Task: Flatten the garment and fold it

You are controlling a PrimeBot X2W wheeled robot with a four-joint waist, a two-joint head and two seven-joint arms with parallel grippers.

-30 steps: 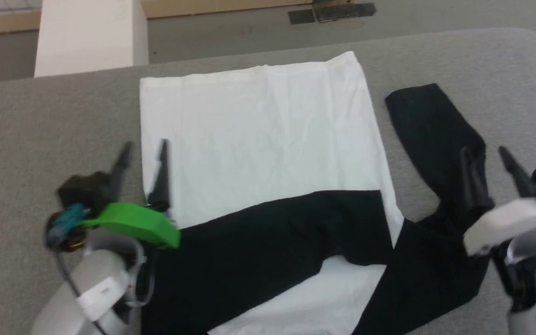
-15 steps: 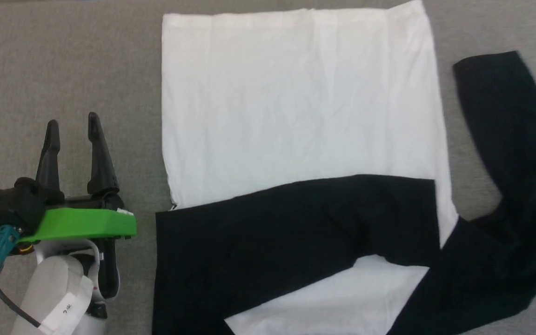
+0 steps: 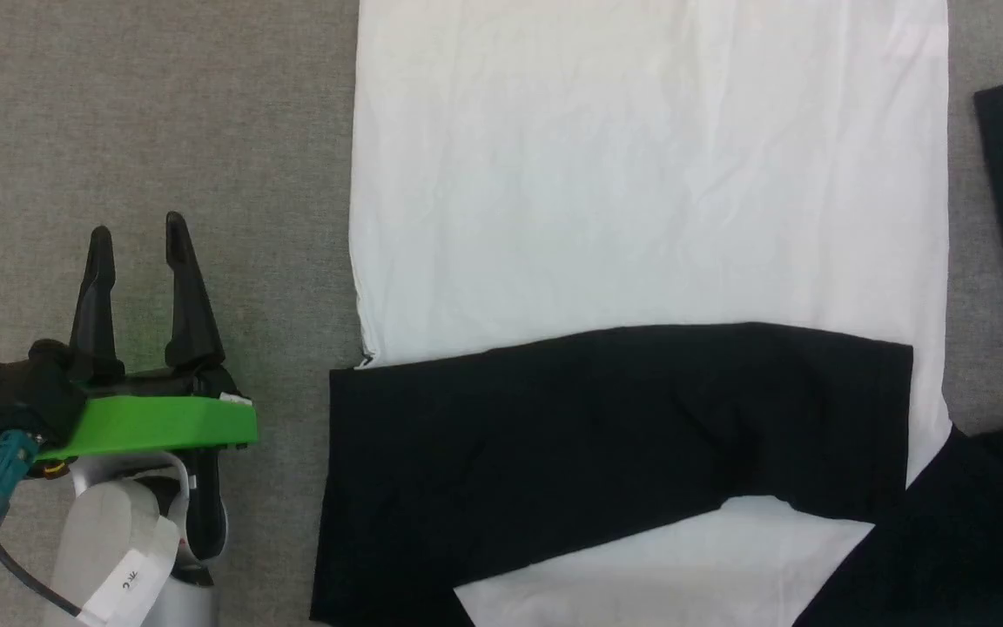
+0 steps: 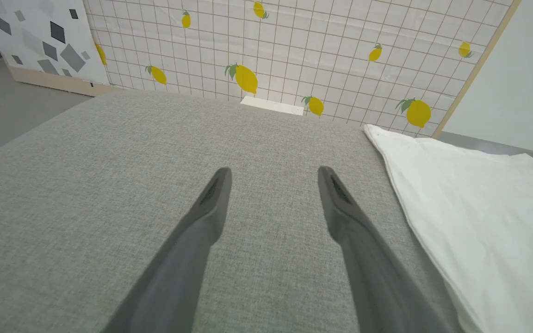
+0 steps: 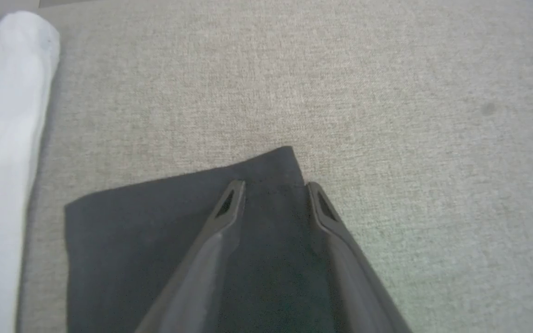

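Our left hand (image 3: 137, 225) stands wide open and empty over the grey woven counter (image 3: 144, 104) beside the soft white-bodied, black-sleeved shirt (image 3: 641, 174) spread flat there, our right hand (image 5: 275, 183) half-open over its cuff (image 5: 155, 222).

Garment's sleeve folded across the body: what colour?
Black sleeve, lying over the white body; best in the head view.

garment (image 3: 641, 174) spread flat, one black sleeve (image 3: 623, 409) folded across (other outstretched)

Garment (image 3: 641, 174) on surface (image 3: 118, 104); left gripper (image 3: 137, 226) beside its left edge.
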